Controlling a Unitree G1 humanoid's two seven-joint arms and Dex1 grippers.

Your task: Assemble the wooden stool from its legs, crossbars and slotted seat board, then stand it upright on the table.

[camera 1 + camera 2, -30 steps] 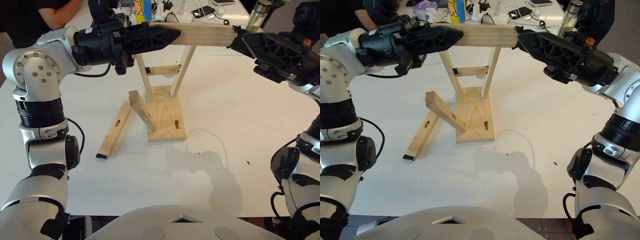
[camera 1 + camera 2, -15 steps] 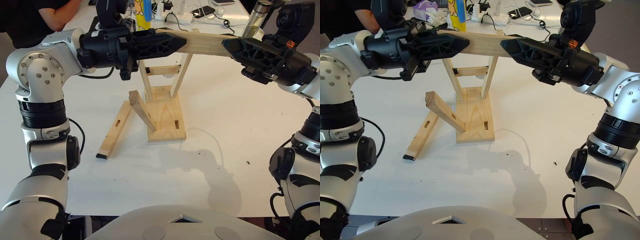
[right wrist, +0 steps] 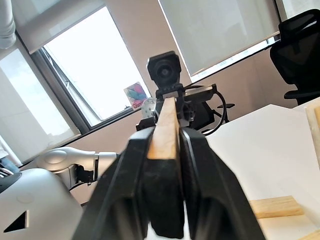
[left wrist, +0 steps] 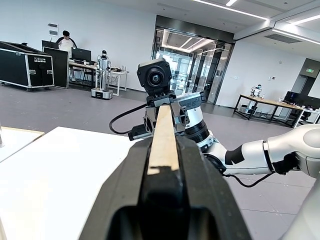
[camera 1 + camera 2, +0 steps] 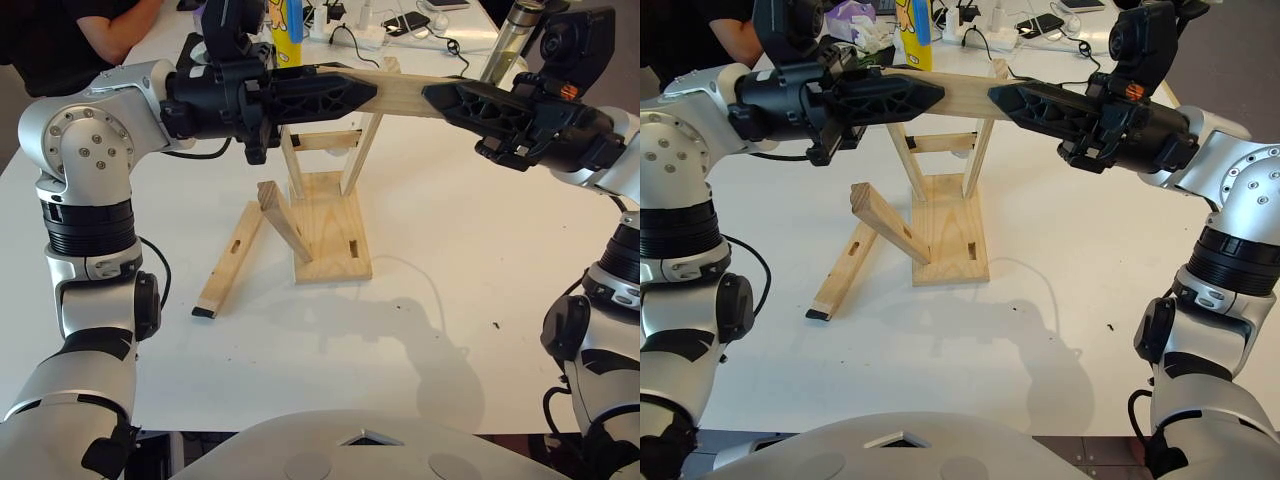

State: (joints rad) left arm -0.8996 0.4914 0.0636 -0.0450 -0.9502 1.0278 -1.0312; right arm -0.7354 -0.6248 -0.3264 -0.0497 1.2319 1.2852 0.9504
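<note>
Crossbar (image 5: pixel 405 92) held level atop two upright legs (image 5: pixel 292 165), its ends pinched by the fingers of left gripper (image 5: pixel 365 93) and right gripper (image 5: pixel 436 95), probably for passing it from left gripper to right gripper; slotted seat board (image 5: pixel 330 240) lies flat below.

Room front/rt of seat board (image 5: pixel 335 225); loose leg (image 5: pixel 228 262) left, bar (image 5: pixel 400 97) overhead.

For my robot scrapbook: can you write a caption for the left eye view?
Left gripper and right gripper clamp a wooden board above the half-built stool on the white table.
</note>
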